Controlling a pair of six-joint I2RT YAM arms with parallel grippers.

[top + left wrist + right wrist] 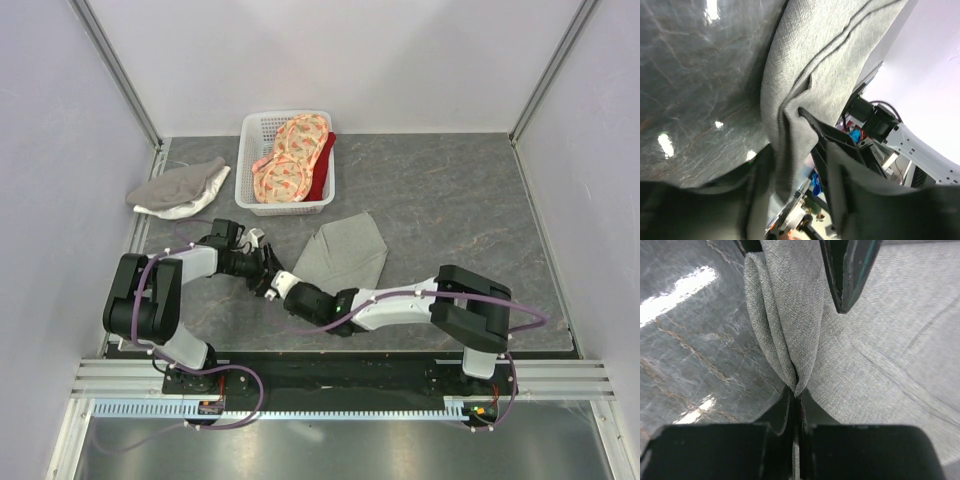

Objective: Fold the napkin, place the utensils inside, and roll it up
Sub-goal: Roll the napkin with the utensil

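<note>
The left gripper (792, 275) has its fingers apart, so the thin grey-green cloth napkin (345, 250), clamped only by the right gripper (796, 390), may slip out if tugged.

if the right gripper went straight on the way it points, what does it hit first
Probably the table top, just under the napkin: the right gripper, shut on a napkin corner, slants down at it, though the left fingers flank the same fold just ahead. How close is hard to tell.
</note>
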